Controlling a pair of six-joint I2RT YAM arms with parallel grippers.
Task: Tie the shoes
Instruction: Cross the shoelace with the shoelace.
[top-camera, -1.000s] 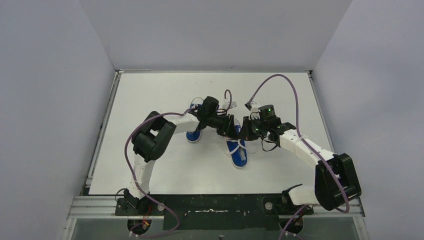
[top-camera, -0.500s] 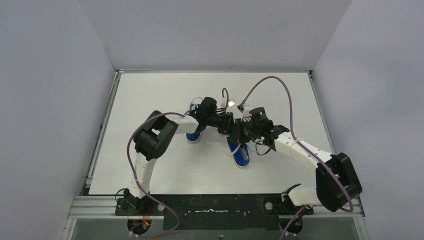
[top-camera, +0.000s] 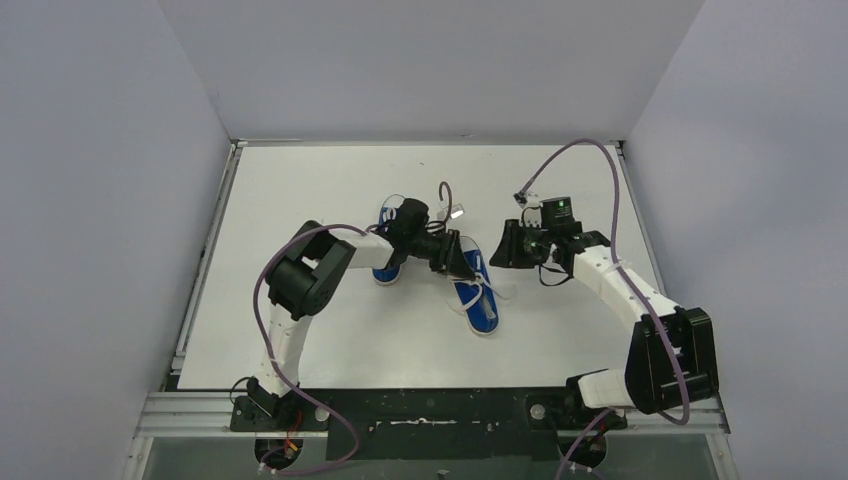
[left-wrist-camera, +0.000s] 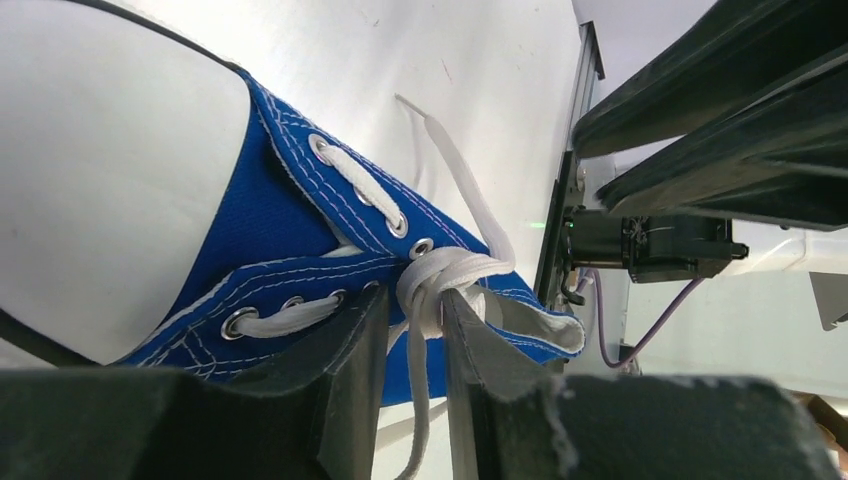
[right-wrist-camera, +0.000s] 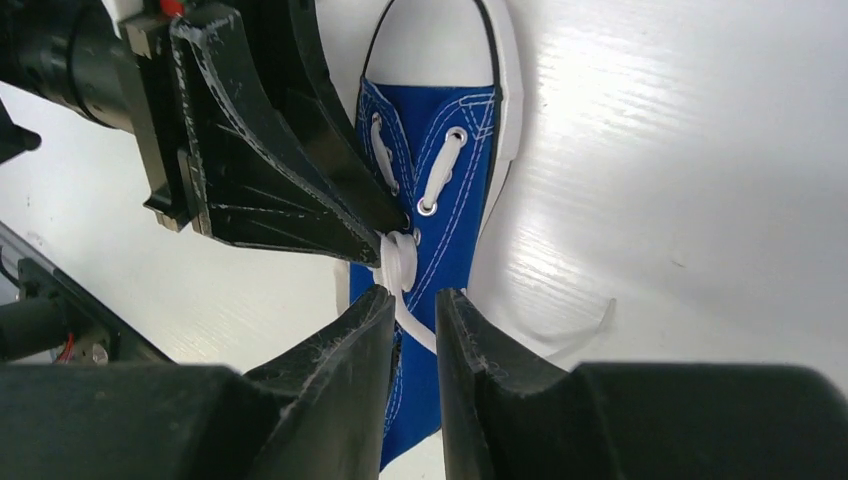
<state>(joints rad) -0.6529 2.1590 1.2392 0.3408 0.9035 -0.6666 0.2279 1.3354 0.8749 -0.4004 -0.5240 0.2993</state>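
Pinches the white lace (left-wrist-camera: 440, 272) at its knot with the left pincer (left-wrist-camera: 415, 300), right over the eyelets of a blue shoe (left-wrist-camera: 270, 220) on the table (top-camera: 330, 180). Holds the right pincer (right-wrist-camera: 413, 300) released, jaws slightly apart, nothing between, just beside that shoe. Has the second shoe (top-camera: 388, 271) lying behind the left pincer, under its arm.

Your right gripper (top-camera: 497, 247) has pulled back to the right, off the right-hand shoe (top-camera: 482, 308) and clear of the left gripper (top-camera: 470, 266) it crowded a second ago. Its jaws, shut then, now stand slightly parted.
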